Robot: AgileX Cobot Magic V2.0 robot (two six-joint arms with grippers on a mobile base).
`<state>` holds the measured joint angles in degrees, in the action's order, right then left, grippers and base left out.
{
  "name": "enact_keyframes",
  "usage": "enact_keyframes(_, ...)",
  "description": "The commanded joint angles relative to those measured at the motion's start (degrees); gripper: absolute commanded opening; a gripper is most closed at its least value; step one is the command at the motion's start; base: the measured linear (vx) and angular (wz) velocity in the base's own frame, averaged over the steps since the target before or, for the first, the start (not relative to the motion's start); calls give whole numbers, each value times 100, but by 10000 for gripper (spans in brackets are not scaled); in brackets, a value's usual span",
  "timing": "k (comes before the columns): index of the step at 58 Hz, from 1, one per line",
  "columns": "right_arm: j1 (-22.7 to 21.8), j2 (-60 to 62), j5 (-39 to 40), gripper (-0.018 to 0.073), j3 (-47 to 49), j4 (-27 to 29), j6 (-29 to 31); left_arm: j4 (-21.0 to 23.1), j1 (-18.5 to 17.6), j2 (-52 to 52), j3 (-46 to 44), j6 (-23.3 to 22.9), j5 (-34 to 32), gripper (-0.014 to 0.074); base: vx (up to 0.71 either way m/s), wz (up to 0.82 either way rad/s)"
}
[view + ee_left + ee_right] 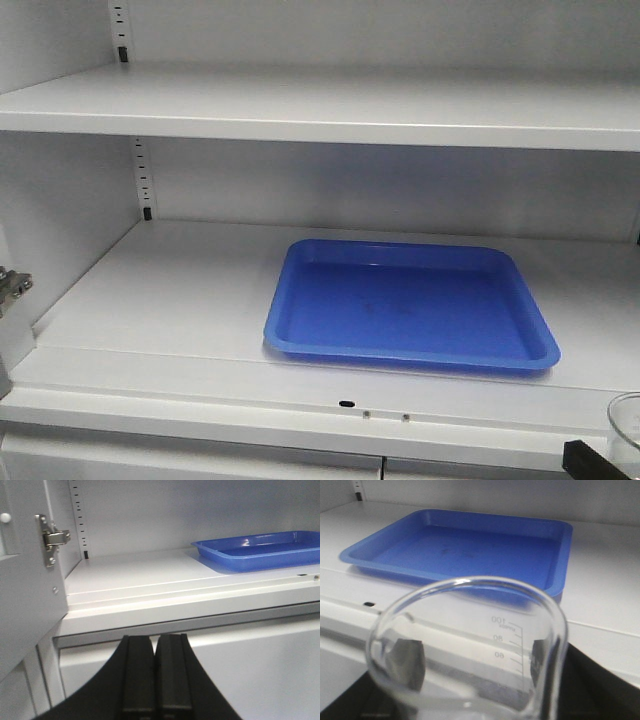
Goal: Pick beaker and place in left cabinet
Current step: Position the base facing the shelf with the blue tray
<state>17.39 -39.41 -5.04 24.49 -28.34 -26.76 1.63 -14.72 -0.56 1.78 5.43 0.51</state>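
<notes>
Beaker (470, 650): clear glass, upright, carried in the right pincer. We read white marks 100, 80 and 60 on its wall. It hangs just in front of the shelf's front edge, outside the cabinet. In the front view only its rim shows, at the bottom right corner.
Right pincer (472, 680): closed around the Beaker's lower body. We see a dark pad (407, 662) through the glass on each side, against the wall.
Left pincer (155, 680): jaws pressed fully together, with nothing between them. It sits low before the white panel under the shelf, towards the left side.
Blue tray (400, 357): flat on the lower shelf, right of middle, near the front edge. It lies just beyond the Beaker.
Lower shelf (170, 290): white, and bare to the left of the tray.
Upper shelf (300, 105): white, directly above.
Left cabinet (60, 200): white-grey inner walls, with a pin-hole rail (143, 180) at the back left corner.
Door (25, 595): swung open at the left, with its metal hinge (52, 540) showing.
</notes>
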Motion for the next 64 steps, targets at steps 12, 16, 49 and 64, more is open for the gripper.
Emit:
enact_keyframes(12,-13,-2,415,-5,189,-36,4,47,-22,-104,94,-19,-478,1,18,-19)
enact_keyframes(16,-13,-2,415,-5,189,-36,4,47,-22,-104,94,-19,-478,1,15,-25)
enact_keyframes(49,-13,-2,415,-5,189,-36,4,47,-22,-104,94,-19,-478,1,6,-15)
enact_keyframes(64,33,-136,1256,-5,189,50,-151,47,-22,-104,94,-19,-478,1,0,2)
